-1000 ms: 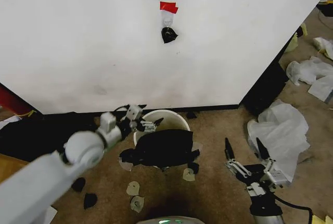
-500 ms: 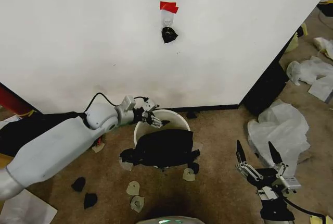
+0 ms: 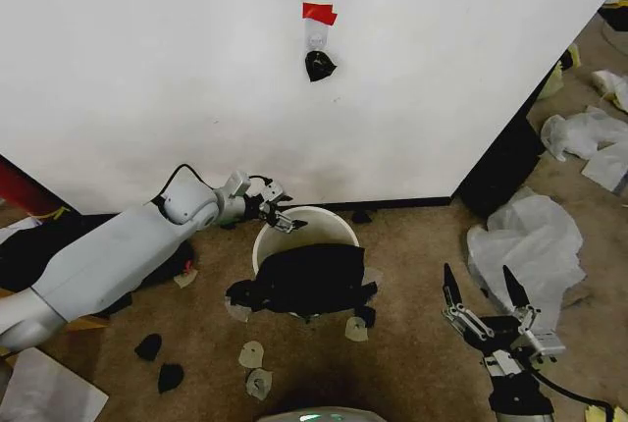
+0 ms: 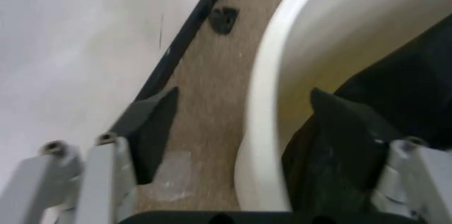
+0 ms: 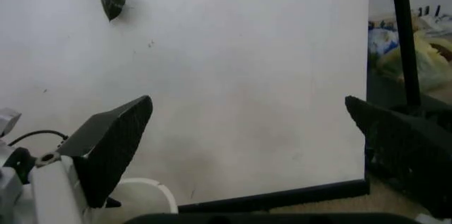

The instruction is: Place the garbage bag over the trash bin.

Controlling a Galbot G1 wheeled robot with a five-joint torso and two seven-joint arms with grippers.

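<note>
The trash bin (image 3: 329, 222) is a round white bucket standing on the carpet close to the wall. The black garbage bag (image 3: 309, 280) lies bunched over the bin's near side and spills onto the floor. My left gripper (image 3: 278, 218) is open at the bin's far-left rim. In the left wrist view the left gripper (image 4: 244, 94) straddles the bin's rim (image 4: 265, 81), one finger outside over the carpet and the other finger inside beside the black bag (image 4: 416, 70). My right gripper (image 3: 483, 294) hangs open at the lower right, away from the bin, holding nothing.
The white wall (image 3: 196, 79) and its black baseboard run right behind the bin. A small black bag hangs on a hook (image 3: 317, 64) under red tape. White plastic bags (image 3: 535, 240) lie at the right. Black and pale scraps (image 3: 252, 353) litter the carpet in front.
My left arm has swung lower and its gripper has moved back along the bin's far-left rim toward the wall. The right gripper has shifted slightly to the right. The bag has not moved.
</note>
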